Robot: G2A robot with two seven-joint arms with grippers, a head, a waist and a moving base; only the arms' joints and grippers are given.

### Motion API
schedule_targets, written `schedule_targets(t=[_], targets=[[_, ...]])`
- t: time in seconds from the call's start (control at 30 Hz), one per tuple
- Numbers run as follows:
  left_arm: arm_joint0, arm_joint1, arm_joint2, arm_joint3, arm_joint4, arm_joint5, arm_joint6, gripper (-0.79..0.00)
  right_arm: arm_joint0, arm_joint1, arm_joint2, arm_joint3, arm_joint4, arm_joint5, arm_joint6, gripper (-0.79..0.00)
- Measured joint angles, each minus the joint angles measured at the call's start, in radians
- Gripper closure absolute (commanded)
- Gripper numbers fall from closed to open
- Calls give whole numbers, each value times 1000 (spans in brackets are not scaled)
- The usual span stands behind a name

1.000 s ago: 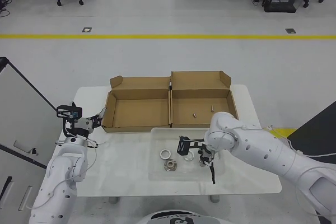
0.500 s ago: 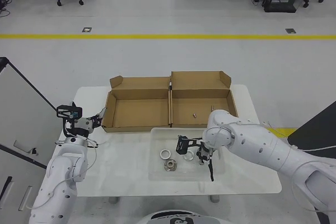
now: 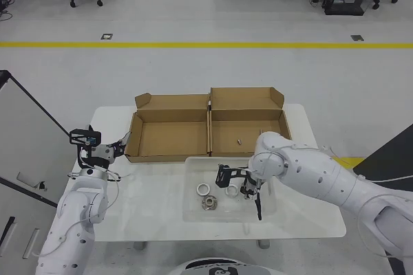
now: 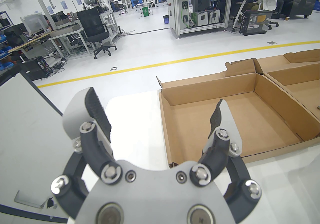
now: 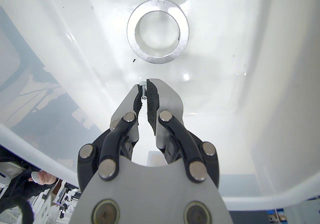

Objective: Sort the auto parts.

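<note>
Two rings lie in the white tray [image 5: 252,64]; right pincer [image 5: 143,86] pinches seemingly a screw [image 5: 143,91]; left pincer [image 4: 155,99] wide.

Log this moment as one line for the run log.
right gripper: shut on small screw, in white tray | rings: flat in tray, apart from gripper | left gripper: open, beside carton

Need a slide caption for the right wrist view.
Right gripper shut on a small threaded metal bolt inside the white plastic tray, near a silver metal ring.

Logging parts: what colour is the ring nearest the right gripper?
Silver, matte metal; the ring shows best in the right wrist view.
</note>
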Motion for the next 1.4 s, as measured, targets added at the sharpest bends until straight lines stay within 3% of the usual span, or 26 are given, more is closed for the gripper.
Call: schedule_targets(t=[0.4, 0.8, 0.87, 1.03, 1.13, 1.4], targets=[[0, 0, 0, 0, 0, 0, 0, -785, -11, 94, 192, -208, 175, 71, 72, 0], [0, 0, 0, 0, 0, 0, 0, -785, -15, 97, 201, -214, 187, 73, 68, 0], [0, 0, 0, 0, 0, 0, 0, -785, -26, 101, 229, -191, 211, 68, 15, 0], [0, 0, 0, 0, 0, 0, 0, -785, -80, 131, 368, -37, 476, -88, -169, 0], [0, 0, 0, 0, 0, 0, 0, -785, -128, 147, 434, 51, 677, -199, -202, 0], [0, 0, 0, 0, 0, 0, 0, -785, -188, 157, 453, 92, 1123, -258, -257, 0]])
